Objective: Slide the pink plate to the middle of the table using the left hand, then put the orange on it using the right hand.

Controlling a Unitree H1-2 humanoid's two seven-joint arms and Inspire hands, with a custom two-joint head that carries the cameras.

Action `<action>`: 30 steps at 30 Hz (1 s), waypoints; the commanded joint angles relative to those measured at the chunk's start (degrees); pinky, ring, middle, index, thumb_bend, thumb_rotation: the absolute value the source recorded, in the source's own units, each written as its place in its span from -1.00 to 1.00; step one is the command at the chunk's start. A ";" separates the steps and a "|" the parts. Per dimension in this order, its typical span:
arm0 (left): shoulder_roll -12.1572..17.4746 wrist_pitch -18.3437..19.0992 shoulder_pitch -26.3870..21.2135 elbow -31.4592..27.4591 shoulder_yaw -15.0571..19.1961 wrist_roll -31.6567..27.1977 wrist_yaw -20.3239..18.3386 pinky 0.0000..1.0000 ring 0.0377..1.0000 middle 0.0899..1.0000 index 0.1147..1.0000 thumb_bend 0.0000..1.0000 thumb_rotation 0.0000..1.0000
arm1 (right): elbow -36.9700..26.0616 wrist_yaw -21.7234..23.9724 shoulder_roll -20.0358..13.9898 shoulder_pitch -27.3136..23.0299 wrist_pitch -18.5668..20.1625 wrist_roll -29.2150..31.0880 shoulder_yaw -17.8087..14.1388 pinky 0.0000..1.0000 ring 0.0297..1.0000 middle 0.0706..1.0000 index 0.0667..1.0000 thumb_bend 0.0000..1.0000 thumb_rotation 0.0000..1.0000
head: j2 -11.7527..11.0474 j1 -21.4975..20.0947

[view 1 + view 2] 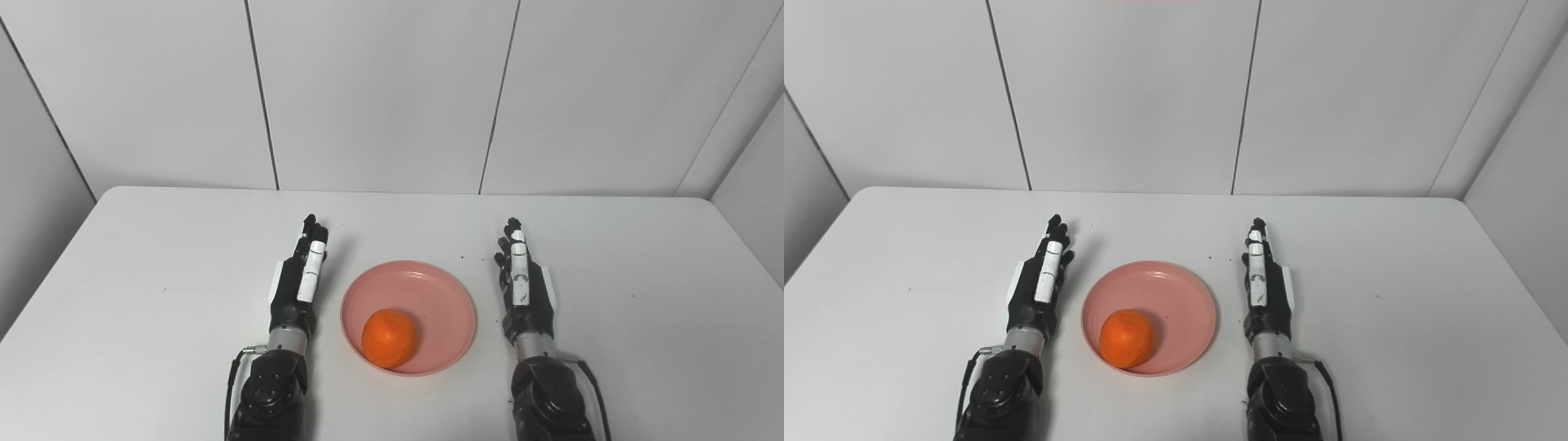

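Observation:
The pink plate [429,288] lies on the white table [153,257], near its middle. The orange [389,337] rests inside the plate, in its near left part. My left hand [301,275] lies left of the plate, fingers stretched out and pointing away, holding nothing and a small gap clear of the rim. My right hand [522,282] lies right of the plate in the same flat pose, open and apart from the rim.
Grey wall panels [380,92] stand behind the table's far edge. A few small dark specks [462,258] dot the tabletop beyond the plate.

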 commanded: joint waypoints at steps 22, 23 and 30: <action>-0.72 1.98 1.54 1.50 0.05 -0.42 0.22 1.00 1.00 1.00 1.00 0.65 0.75 | 1.13 -0.25 0.52 1.28 1.63 0.21 0.08 1.00 1.00 0.98 0.91 0.51 1.00 | 0.12 -0.03; -0.70 2.08 1.54 1.45 0.03 -0.39 0.22 1.00 1.00 1.00 1.00 0.65 0.75 | 1.19 -0.27 0.53 1.27 1.55 0.18 0.08 1.00 1.00 0.97 0.91 0.51 1.00 | 0.12 -0.03; -0.66 1.89 1.45 1.74 0.07 -0.51 0.12 1.00 1.00 1.00 1.00 0.64 0.75 | 1.56 -0.22 0.65 1.10 1.17 0.38 -0.11 1.00 1.00 0.97 0.91 0.51 1.00 | 0.12 -0.02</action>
